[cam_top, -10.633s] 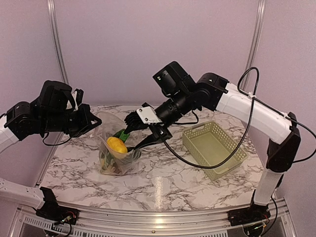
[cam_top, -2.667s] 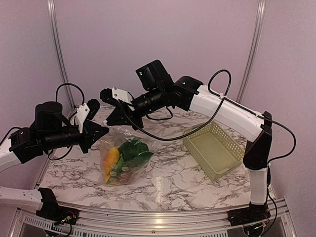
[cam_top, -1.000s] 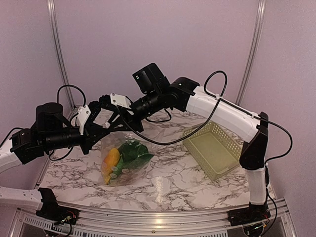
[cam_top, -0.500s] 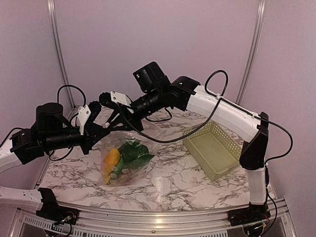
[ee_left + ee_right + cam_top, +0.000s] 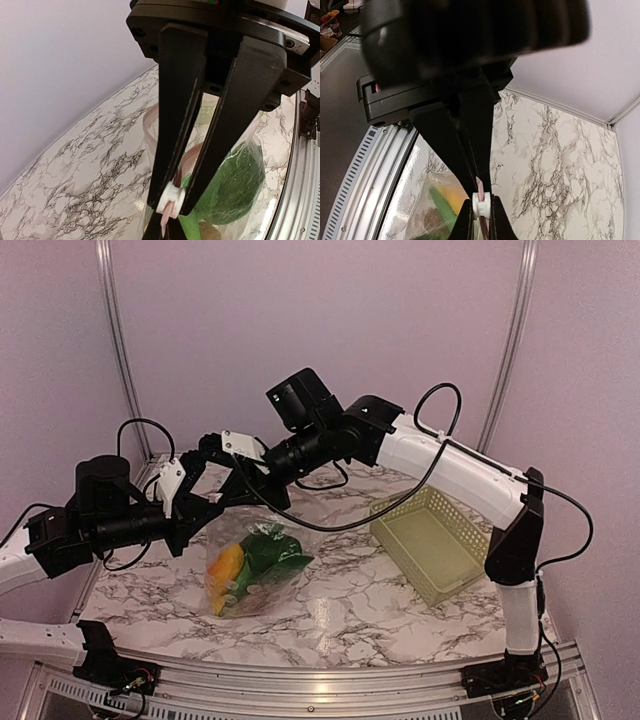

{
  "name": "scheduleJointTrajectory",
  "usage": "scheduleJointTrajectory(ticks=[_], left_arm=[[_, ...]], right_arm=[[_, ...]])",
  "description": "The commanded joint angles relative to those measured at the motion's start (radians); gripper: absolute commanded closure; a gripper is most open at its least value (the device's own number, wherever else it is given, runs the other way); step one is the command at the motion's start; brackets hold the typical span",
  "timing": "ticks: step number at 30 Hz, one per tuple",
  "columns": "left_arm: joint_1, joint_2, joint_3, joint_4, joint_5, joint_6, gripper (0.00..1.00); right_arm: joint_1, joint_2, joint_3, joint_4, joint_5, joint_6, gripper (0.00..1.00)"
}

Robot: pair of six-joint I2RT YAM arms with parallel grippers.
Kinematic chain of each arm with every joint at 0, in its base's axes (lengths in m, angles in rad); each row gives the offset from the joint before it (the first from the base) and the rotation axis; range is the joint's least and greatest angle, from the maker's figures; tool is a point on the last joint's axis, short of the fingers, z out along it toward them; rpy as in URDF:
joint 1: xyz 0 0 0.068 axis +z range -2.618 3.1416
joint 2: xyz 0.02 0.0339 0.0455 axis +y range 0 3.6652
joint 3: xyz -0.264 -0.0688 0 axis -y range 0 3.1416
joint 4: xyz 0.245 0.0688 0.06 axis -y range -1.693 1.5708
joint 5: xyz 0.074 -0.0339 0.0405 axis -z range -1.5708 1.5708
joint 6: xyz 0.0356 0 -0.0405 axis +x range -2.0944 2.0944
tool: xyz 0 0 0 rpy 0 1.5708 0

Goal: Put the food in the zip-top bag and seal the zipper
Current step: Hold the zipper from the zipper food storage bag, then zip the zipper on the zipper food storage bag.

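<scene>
The zip-top bag (image 5: 245,575) hangs over the marble table with its bottom resting on it. The food shows inside it: a green leafy vegetable (image 5: 272,550), an orange-yellow piece (image 5: 225,565) and a brown lump (image 5: 210,231). My left gripper (image 5: 172,202) is shut on the pinkish zip strip right beside the zipper's white slider tab (image 5: 481,205), and it also shows in the top view (image 5: 207,508). My right gripper (image 5: 480,186) is shut on the slider tab, tip to tip with the left gripper, and it also shows in the top view (image 5: 222,497).
A pale green lattice basket (image 5: 435,540) stands on the right of the marble table (image 5: 340,600). Purple walls and metal posts close in the back. The right arm reaches across the table above the bag.
Over the last seconds the right gripper came to the bag's top edge and met the left gripper. In the last second the left arm sank slightly, and the bag hardly moved.
</scene>
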Motion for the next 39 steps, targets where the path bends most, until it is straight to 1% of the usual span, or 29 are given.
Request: scheduleJointTrajectory(ticks=[1, 4, 8, 9, 15, 21, 25, 33, 39], left_arm=[[0.001, -0.059, -0.050, 0.009, -0.066, -0.025, 1.00], [0.004, -0.092, -0.075, 0.004, -0.110, -0.044, 1.00], [0.008, -0.129, -0.100, 0.002, -0.144, -0.073, 1.00], [0.010, -0.139, -0.104, 0.002, -0.150, -0.079, 1.00], [0.011, -0.158, -0.099, -0.014, -0.172, -0.099, 1.00], [0.010, -0.150, -0.077, -0.028, -0.173, -0.103, 1.00], [0.010, -0.138, -0.066, -0.028, -0.176, -0.103, 1.00], [0.013, -0.110, -0.049, -0.024, -0.181, -0.088, 1.00], [0.012, -0.080, -0.044, 0.011, -0.152, -0.105, 1.00]], right_arm=[[-0.031, 0.010, 0.052, -0.142, 0.079, -0.021, 0.99], [-0.054, -0.006, 0.033, -0.204, 0.086, -0.035, 1.00], [-0.082, -0.057, -0.031, -0.227, 0.114, -0.050, 1.00], [-0.090, -0.067, -0.045, -0.234, 0.130, -0.053, 0.99], [-0.140, -0.105, -0.053, -0.333, 0.167, -0.068, 0.97], [-0.199, -0.154, -0.077, -0.403, 0.197, -0.089, 0.98], [-0.243, -0.188, -0.121, -0.432, 0.201, -0.102, 0.97], [-0.351, -0.242, -0.231, -0.461, 0.200, -0.143, 0.97], [-0.381, -0.245, -0.253, -0.467, 0.195, -0.159, 0.97]])
